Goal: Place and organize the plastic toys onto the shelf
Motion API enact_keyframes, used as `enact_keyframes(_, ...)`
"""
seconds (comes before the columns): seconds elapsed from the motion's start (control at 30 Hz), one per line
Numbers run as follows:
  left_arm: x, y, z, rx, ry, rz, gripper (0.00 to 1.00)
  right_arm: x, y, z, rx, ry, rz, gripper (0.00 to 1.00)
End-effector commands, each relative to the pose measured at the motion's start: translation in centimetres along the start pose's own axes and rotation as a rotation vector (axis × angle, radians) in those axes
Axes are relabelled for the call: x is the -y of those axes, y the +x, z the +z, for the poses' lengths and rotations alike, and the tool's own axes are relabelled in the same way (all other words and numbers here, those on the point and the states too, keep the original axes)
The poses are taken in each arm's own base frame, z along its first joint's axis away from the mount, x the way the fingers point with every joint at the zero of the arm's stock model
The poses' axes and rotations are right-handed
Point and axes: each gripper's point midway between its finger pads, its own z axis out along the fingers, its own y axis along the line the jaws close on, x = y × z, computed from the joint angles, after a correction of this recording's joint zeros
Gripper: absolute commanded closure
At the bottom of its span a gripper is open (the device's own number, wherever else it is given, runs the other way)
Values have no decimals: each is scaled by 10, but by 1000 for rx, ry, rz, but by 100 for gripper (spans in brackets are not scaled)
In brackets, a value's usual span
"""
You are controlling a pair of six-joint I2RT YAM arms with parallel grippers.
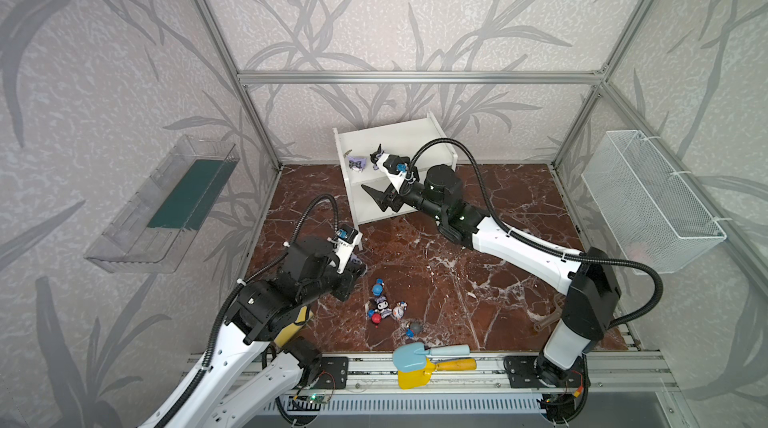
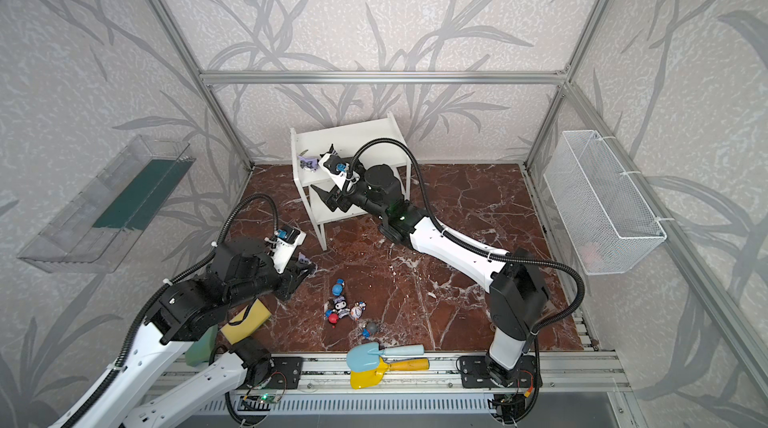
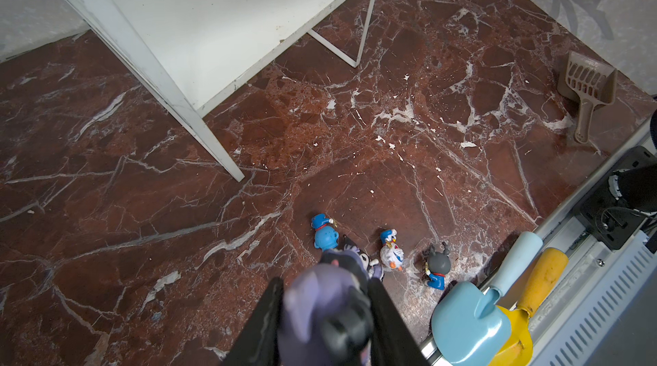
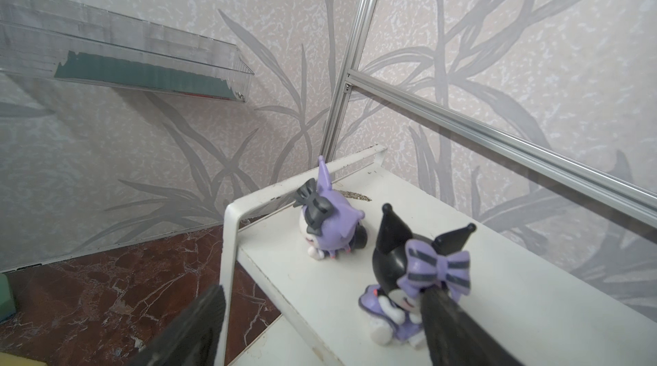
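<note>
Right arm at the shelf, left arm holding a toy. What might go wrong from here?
1. The right gripper is open, one finger right beside the black-eared figurine on the shelf top board; pulling back may knock it over.
2. The left gripper pinches a purple figurine near the floor toys; a slip could scatter them.

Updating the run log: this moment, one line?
left end effector: shut on purple toy | right end effector: open at shelf | shelf: two toys | floor: five toys
</note>
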Motion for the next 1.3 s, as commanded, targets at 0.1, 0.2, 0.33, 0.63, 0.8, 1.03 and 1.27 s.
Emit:
enact_keyframes(0.1,-3,0,-3,14,-13,9,68,-6,-17,7,56,-21,6,14)
enact_keyframes(0.2,-2,-1,-4,15,-12,10,68,-7,-17,7,56,-23,5,14)
enact_keyframes(0.33,-3,-2,-6,15,-14,14,69,-4,-22,3,65,-6,2,14)
enact_keyframes(0.63,2,-12,-12,5,8,51,69,21,-31,-56,55,95,-16,13)
enact_keyframes(0.8,10,-25,-16,9,47,90,71,28,-26,-99,23,122,-27,13)
enact_keyframes(1.03,35,-44,-24,8,186,166,71,7,-14,-145,-18,-112,17,14)
enact_keyframes(1.27,70,-48,-46,59,387,291,71,-41,3,-172,-116,-429,112,14)
